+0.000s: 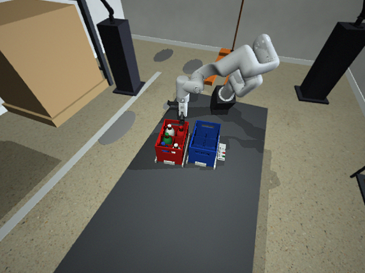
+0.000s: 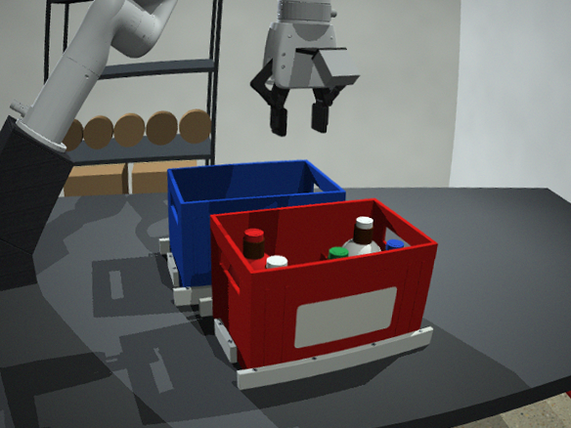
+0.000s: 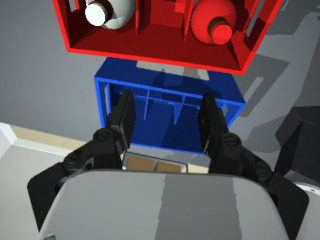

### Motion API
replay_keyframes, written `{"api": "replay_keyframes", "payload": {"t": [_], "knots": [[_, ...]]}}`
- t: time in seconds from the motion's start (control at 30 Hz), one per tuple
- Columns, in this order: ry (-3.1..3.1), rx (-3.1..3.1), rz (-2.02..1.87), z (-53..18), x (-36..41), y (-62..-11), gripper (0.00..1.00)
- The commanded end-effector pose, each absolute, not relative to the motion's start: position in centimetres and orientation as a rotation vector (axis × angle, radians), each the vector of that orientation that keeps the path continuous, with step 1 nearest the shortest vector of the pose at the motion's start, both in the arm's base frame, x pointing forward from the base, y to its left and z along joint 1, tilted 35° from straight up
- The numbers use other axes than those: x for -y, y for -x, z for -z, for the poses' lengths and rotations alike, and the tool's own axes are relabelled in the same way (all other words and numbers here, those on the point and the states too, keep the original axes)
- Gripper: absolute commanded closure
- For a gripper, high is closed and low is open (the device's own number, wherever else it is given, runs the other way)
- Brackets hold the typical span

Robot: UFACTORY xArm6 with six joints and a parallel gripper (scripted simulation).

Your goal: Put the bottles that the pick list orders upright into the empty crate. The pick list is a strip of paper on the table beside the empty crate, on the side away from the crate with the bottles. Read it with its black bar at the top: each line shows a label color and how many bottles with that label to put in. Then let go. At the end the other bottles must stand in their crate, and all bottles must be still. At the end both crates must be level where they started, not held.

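Note:
The red crate [image 1: 170, 145] holds several upright bottles: a red bottle with a red cap [image 2: 254, 242], a white-capped one [image 2: 276, 261], a green-capped one [image 2: 338, 253], a tall white bottle with a brown neck [image 2: 362, 234] and a blue-capped one [image 2: 394, 243]. The empty blue crate [image 1: 204, 143] stands beside it, with dividers inside. The pick list [image 1: 221, 152] lies on the blue crate's far side; its lines are too small to read. My gripper [image 2: 298, 126] is open and empty, high above the far end of the red crate. The wrist view shows the red bottle [image 3: 215, 22] and the white bottle [image 3: 107, 12] beyond the fingers.
Both crates sit in white holders on the dark table. The arm's black base [image 1: 222, 101] stands behind the crates. A shelf rack with boxes and rolls [image 2: 130, 130] is behind the table.

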State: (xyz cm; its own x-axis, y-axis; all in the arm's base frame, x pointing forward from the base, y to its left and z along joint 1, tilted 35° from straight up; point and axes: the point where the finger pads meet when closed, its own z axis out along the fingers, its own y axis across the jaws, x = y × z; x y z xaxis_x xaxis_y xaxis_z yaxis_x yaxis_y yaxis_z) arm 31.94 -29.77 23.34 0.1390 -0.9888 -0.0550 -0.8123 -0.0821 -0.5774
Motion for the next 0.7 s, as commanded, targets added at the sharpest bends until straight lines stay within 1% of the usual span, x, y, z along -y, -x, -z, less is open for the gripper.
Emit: {"api": "replay_keyframes", "payload": {"t": [0.0,0.67], "knots": [[1.837,-1.824,0.440,-23.4,32.2,-32.0,0.35],[1.838,-1.824,0.441,-23.3,41.2,-31.6,0.35]]}}
